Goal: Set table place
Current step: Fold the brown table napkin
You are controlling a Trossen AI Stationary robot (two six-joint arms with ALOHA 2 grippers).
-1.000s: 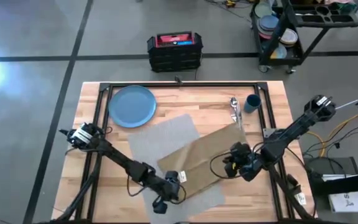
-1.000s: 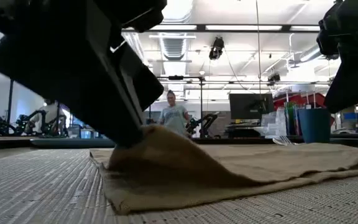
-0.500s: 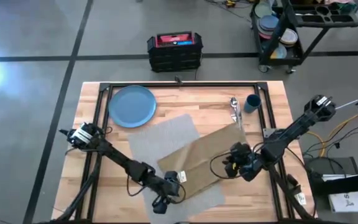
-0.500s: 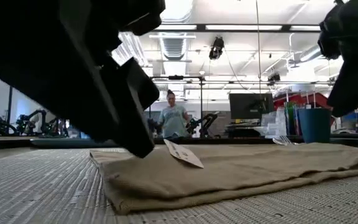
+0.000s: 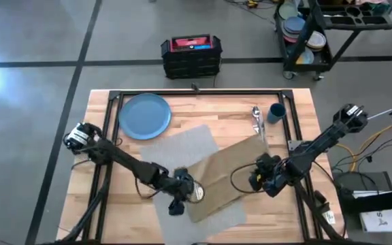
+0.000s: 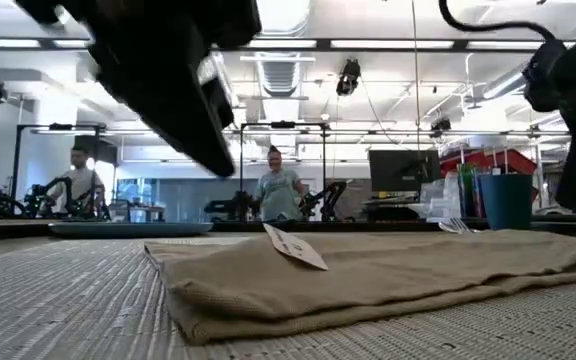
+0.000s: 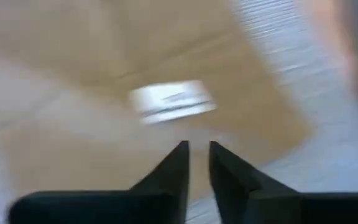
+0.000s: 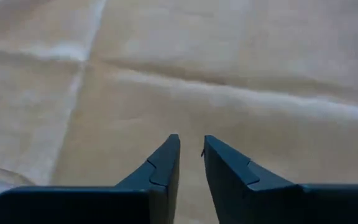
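Observation:
The tan napkin (image 5: 226, 173) lies flat and slantwise over the grey placemat (image 5: 175, 153), its white label (image 6: 296, 247) sticking up near its left end. My left gripper (image 5: 177, 197) hovers just above that end, fingers (image 7: 197, 144) a narrow gap apart and holding nothing. My right gripper (image 5: 258, 178) hangs over the napkin's right part, its fingers (image 8: 191, 138) also a narrow gap apart and clear of the cloth. The blue plate (image 5: 145, 116) rests on the wood at the far left. The cutlery (image 5: 257, 121) and the dark-blue cup (image 5: 275, 113) sit at the far right.
A black frame rail (image 5: 196, 94) runs along the table's far side and down both flanks. Beyond the far edge stand a black crate (image 5: 190, 54) and a cart of stacked dishes (image 5: 305, 34). People (image 6: 280, 190) stand in the room behind.
My left gripper has let go of the napkin's left end, which was raised in a hump and has fallen flat on the placemat. That gripper has then risen and drawn back toward the far-left. My right gripper has edged down and slightly right.

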